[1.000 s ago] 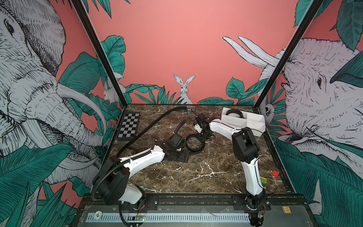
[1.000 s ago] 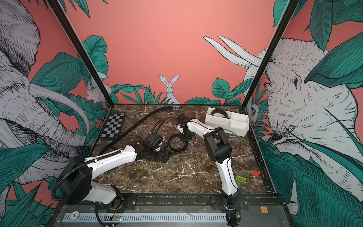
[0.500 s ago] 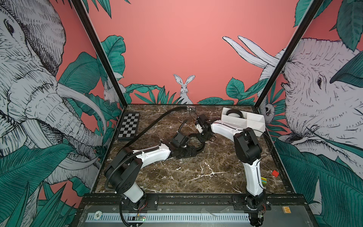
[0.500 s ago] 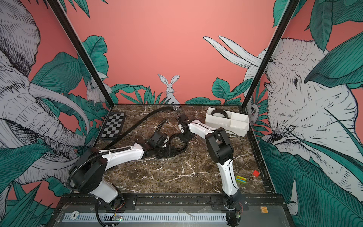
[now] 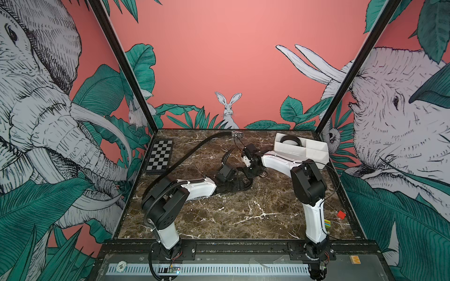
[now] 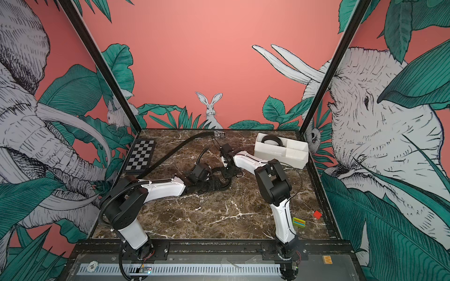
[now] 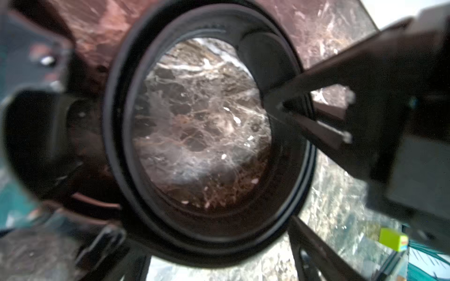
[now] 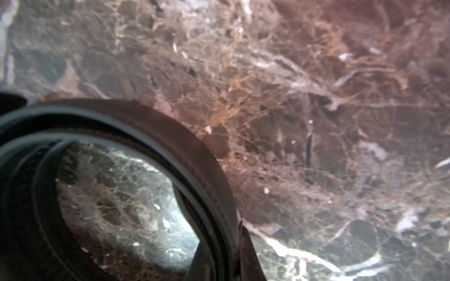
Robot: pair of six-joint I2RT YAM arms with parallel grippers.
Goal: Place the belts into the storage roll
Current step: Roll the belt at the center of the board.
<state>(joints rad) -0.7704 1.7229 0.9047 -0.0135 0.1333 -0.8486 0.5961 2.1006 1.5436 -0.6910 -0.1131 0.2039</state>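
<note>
A black belt (image 7: 117, 136) coiled into a ring stands on the marble mid-table, seen in a top view as belt (image 5: 248, 186). My left gripper (image 7: 209, 243) is open, its fingers (image 7: 309, 243) standing wide on either side of the coil. My right gripper (image 8: 226, 262) is shut on the coil's wall (image 8: 202, 150), at its far side in a top view (image 5: 252, 171). The white storage roll (image 5: 304, 158) sits back right with a coiled belt (image 5: 289, 139) in its left compartment. Another belt (image 5: 194, 150) lies stretched out towards the back, ending in a shiny buckle (image 5: 237, 133).
A checkered board (image 5: 159, 158) lies at the back left. A red block (image 5: 341, 214) and a striped green block (image 6: 299, 222) sit near the right arm's base. Patterned walls close in the marble table on three sides.
My left arm has reached right, bringing its open jaws around the coil, and they have narrowed a little. The right gripper has kept its grip in place.
</note>
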